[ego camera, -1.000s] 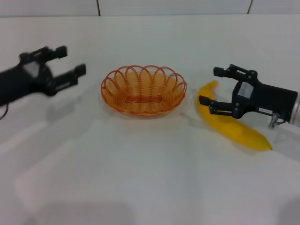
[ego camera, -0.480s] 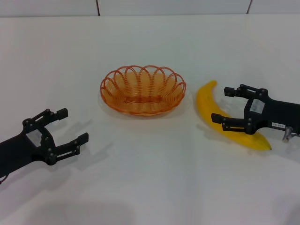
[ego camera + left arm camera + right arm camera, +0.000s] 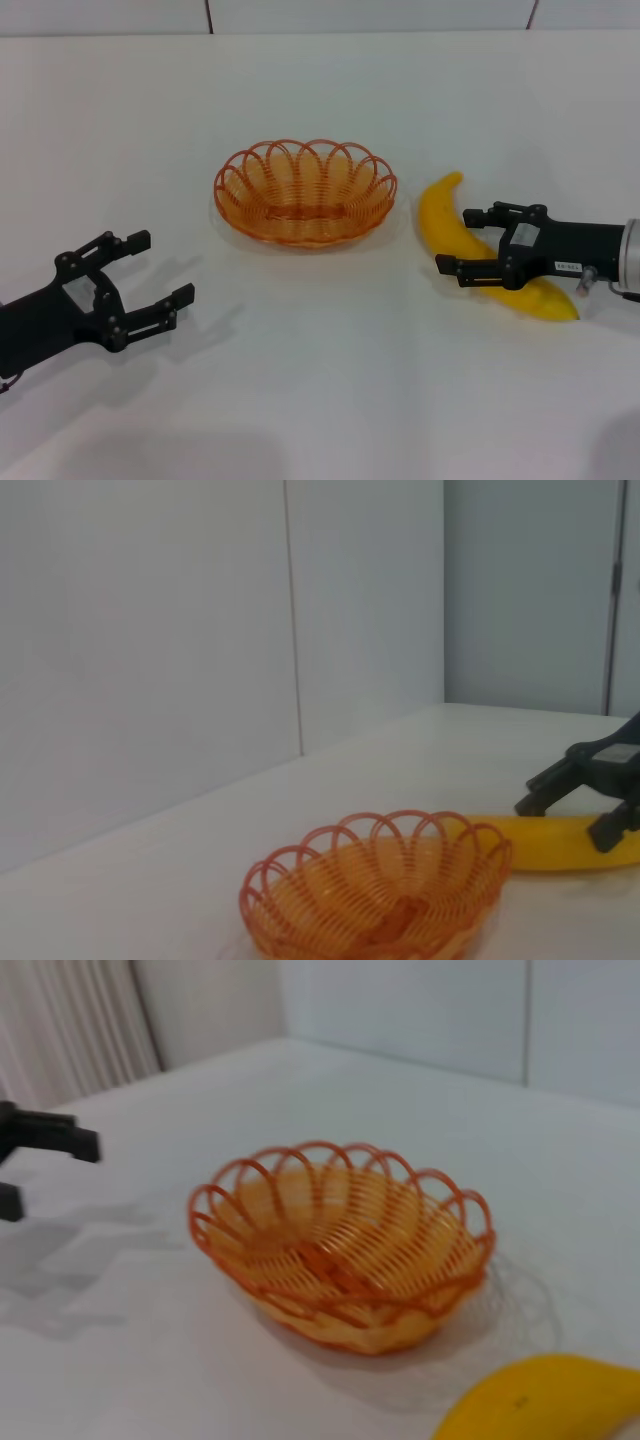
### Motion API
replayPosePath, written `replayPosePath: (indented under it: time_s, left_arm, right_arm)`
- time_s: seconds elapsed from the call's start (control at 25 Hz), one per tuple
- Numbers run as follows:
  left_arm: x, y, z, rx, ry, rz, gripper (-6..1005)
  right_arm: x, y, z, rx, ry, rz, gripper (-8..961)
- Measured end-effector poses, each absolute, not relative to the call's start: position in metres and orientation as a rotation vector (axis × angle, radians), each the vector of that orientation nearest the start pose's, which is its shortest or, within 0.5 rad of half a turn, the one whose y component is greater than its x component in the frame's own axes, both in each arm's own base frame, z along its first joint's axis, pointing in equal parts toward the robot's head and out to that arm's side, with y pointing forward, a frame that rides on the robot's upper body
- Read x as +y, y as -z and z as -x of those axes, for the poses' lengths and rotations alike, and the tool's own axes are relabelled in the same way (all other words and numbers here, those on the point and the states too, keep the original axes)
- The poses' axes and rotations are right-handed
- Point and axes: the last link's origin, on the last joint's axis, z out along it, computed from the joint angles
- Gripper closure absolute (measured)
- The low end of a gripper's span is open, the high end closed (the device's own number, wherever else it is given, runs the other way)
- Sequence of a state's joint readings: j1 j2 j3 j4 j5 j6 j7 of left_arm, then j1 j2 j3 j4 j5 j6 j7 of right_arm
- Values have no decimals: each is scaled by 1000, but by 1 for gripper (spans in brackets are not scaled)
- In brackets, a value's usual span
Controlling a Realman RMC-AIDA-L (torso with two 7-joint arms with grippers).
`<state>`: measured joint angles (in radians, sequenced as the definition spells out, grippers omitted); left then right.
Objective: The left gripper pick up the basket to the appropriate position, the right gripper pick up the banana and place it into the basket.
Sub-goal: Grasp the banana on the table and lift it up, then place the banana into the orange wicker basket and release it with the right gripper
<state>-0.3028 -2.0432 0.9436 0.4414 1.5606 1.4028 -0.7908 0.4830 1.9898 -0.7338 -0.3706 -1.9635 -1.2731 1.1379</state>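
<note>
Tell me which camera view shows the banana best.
The head view: the whole banana shows, tip to tip, with the right gripper over its middle, jaws open. The left wrist view shows most of it behind the basket. The right wrist view catches only one end at the picture's edge.

Left gripper [image 3: 140, 280]: black claw-fingered hand on a black forearm, entering from the near left edge of the head view, low over the table surface, pointing toward the centre-right, its two fingers spread wide apart with nothing between them. Right gripper [image 3: 468, 243]: black claw-fingered hand with a white label, on a black forearm ending in a shiny silver cylinder wrist at the right edge, reaching leftward at a low, nearly level angle. Its fingers stand apart, one on the far side and one on the near side.
</note>
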Motion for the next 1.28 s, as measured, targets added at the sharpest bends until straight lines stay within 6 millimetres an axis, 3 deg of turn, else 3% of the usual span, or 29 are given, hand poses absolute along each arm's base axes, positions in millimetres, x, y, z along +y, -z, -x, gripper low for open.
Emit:
replayPosePath:
  time_s: [0.76, 0.96, 1.28]
  left_arm:
    - [273, 22, 322, -313, 676, 2503, 123]
    - [273, 22, 322, -311, 678, 2504, 123]
    - [273, 22, 322, -311, 675, 2507, 123]
  right_arm:
    - [318, 16, -330, 813, -362, 2643, 243]
    - [319, 15, -330, 818, -373, 2633, 464]
    - [331, -2, -322, 774, -478, 2545, 466]
